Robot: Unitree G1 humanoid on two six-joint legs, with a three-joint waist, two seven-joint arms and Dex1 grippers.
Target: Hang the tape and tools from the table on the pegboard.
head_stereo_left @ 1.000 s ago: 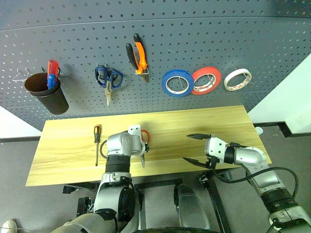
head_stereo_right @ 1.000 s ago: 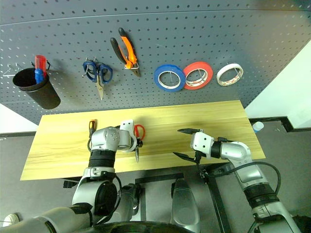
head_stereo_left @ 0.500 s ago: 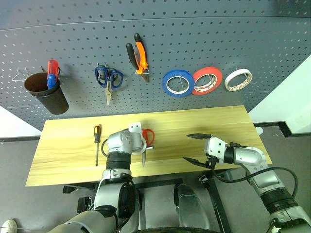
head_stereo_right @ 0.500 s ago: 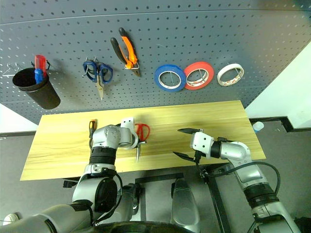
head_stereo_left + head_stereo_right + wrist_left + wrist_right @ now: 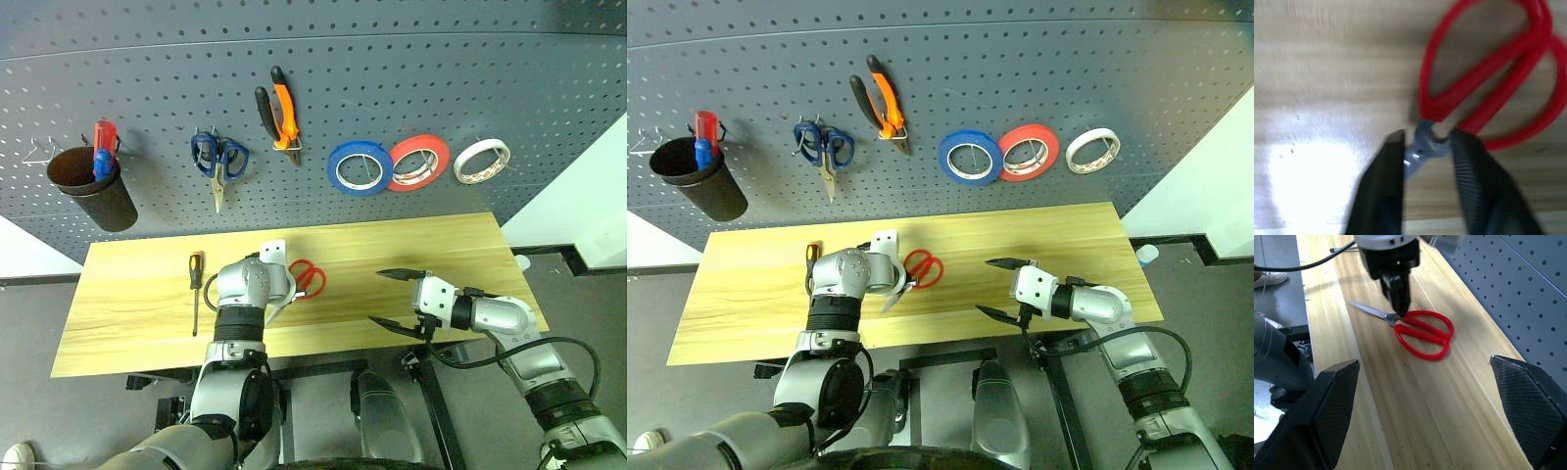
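Observation:
The red-handled scissors (image 5: 307, 277) lie flat on the pale wood table (image 5: 446, 245), handles pointing right. My left gripper (image 5: 281, 294) points down at them, its fingers (image 5: 1388, 166) open on either side of the pivot (image 5: 1426, 137). The blade (image 5: 1369, 311) sticks out past the fingers. My right gripper (image 5: 377, 298) hovers open at the table's front right, holding nothing. The slim screwdriver (image 5: 195, 279) lies on the table to the left. On the pegboard (image 5: 441, 78) hang the orange-and-black pliers (image 5: 279, 108) and the cream-white tape (image 5: 480, 160).
Blue-handled scissors (image 5: 217, 157), a blue roll (image 5: 358, 166) and a red-orange roll (image 5: 416, 162) also hang on the board. A black cup (image 5: 93, 191) at the far left holds red-and-blue screwdrivers (image 5: 102, 147).
The left gripper shut on the scissors, then opened. The scissors swung from blade-toward-the-front-edge to lying with the handles out to the right. The right arm stayed still.

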